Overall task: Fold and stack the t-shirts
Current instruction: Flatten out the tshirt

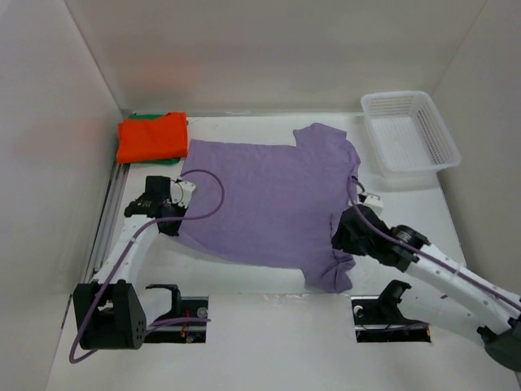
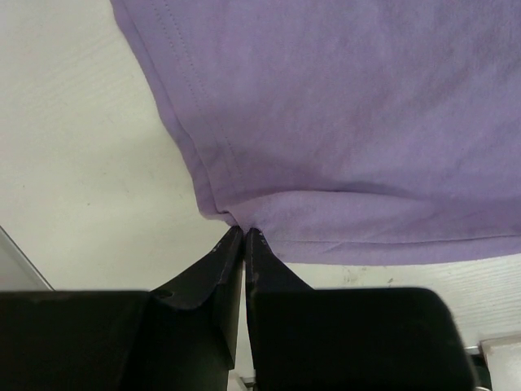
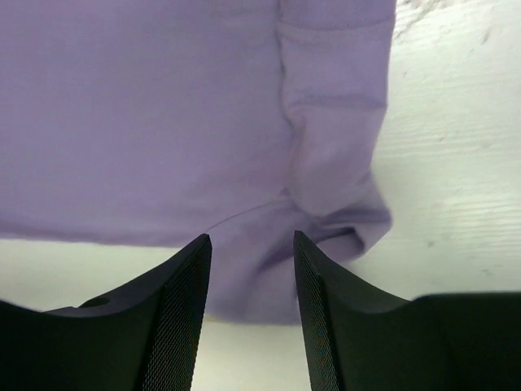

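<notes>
Top external: purple shirt [image 1: 269,204] lies hem leftward.

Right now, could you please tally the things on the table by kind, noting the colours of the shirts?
T-shirts: 3 (purple t-shirt spread flat; orange t-shirt folded on the green t-shirt)
Baskets: 1 (white mesh basket)
Total: 4
</notes>
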Robot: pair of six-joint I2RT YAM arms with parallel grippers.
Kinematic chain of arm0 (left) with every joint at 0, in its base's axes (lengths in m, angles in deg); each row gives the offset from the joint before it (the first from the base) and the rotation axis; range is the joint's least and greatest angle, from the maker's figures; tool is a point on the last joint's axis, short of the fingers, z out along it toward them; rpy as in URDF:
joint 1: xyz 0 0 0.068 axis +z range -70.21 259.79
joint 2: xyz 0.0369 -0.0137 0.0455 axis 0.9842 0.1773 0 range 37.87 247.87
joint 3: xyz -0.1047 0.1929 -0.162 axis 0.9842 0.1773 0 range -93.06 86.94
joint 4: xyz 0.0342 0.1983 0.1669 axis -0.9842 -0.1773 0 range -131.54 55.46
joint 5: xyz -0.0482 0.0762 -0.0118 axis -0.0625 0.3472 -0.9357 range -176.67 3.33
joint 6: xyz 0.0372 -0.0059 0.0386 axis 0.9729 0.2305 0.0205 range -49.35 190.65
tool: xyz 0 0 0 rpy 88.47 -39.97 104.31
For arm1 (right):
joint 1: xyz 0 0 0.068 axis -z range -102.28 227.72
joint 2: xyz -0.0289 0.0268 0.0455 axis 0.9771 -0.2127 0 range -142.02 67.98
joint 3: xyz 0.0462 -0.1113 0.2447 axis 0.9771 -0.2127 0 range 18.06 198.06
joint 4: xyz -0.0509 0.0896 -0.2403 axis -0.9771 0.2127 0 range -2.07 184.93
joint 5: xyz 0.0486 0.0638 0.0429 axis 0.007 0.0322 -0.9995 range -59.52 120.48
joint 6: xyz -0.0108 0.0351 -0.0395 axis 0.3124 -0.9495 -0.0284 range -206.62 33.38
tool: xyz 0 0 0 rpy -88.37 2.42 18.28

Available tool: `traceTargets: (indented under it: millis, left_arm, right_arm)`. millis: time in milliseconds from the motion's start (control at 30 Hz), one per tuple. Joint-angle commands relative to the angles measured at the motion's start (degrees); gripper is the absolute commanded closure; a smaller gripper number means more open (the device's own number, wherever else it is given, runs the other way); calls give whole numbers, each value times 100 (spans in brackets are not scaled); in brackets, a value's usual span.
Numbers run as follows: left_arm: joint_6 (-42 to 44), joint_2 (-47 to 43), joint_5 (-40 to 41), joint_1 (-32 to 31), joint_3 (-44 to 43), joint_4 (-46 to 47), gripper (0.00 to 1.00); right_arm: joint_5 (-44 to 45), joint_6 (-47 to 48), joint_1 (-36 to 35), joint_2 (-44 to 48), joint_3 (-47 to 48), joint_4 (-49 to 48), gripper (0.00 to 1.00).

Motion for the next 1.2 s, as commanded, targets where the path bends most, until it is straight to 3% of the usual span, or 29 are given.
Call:
traceTargets:
  millis: [0,167,633,867,1067,1167]
  left_arm:
    - [10,-79,-15,49,-54,-38,97]
    - [10,-97,2,93,-63,-38,97]
    - [19,-123,-86,234,-19,-3,96]
    - [37,-150,-86,242,-19,-3,96]
    - [37,-158,-86,251,-19,-3,96]
    - [54,-158,-86,251,-19,-3,96]
  right_arm:
    - [513,1047,130,-1073,513,115,50]
    - [223,1901,614,-2419,672,-579,53]
    - [-60,2175,808,-3914,848,-1503,59]
    - [249,2227,913,-4003,1147,-1486,73]
    - [240,2157,948,-3836,1016,-1486,98]
    - [178,2148,1036,-3792,884,-1485,100]
